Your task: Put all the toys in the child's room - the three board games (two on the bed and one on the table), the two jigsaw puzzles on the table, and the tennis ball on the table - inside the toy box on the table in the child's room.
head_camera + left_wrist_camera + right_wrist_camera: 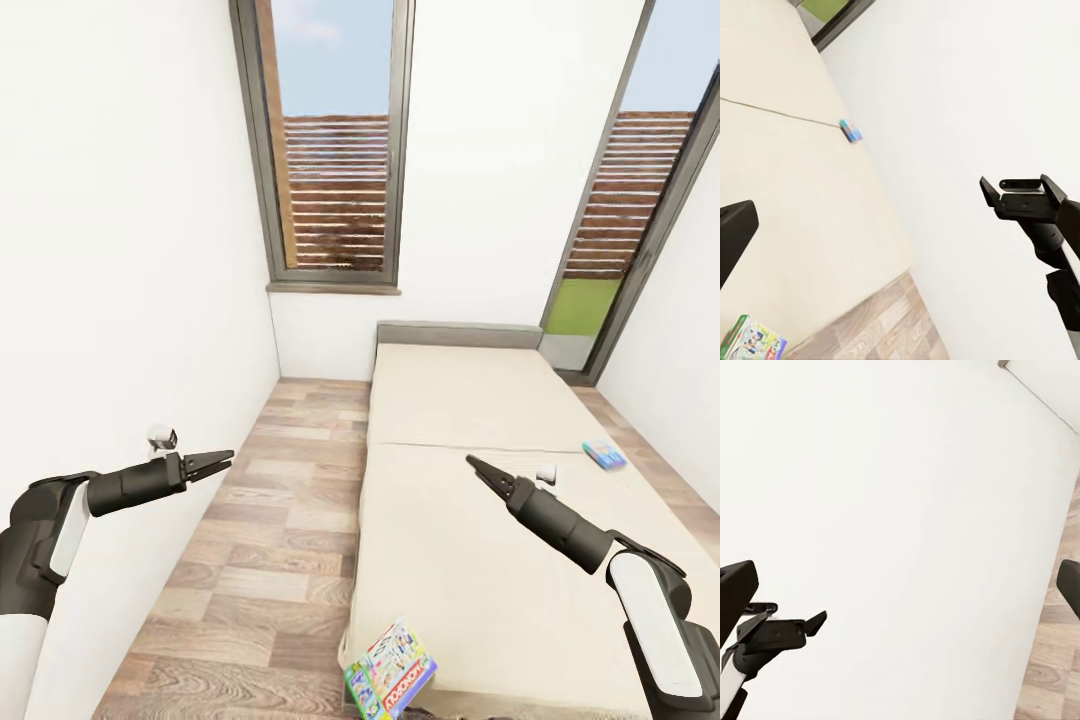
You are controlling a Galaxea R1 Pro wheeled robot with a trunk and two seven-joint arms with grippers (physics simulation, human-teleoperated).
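**Both arms up and empty, two game boxes waiting on the bed**

We face the large low bed with its plain cream-beige mattress (pixel 470 520), running away from us toward the windows, with wood-plank floor (pixel 270 520) on its left. We carry nothing. Our left gripper (pixel 212 463) hangs over the floor, its fingers spread wide open; our right gripper (pixel 482 470) hovers above the mattress, fingers likewise spread apart.

The green-white Monopoly box with the red banner (pixel 392 670) sits at the near left corner of the bed, tilted and apparently overhanging the edge, below and between both grippers. The small light-blue game box (pixel 604 455) lies close to the bed's far right edge, well beyond the right gripper.

We see the main risk at the Monopoly box: a careless nudge could tip it to the floor. Both grippers are already open, ready for a grasp.
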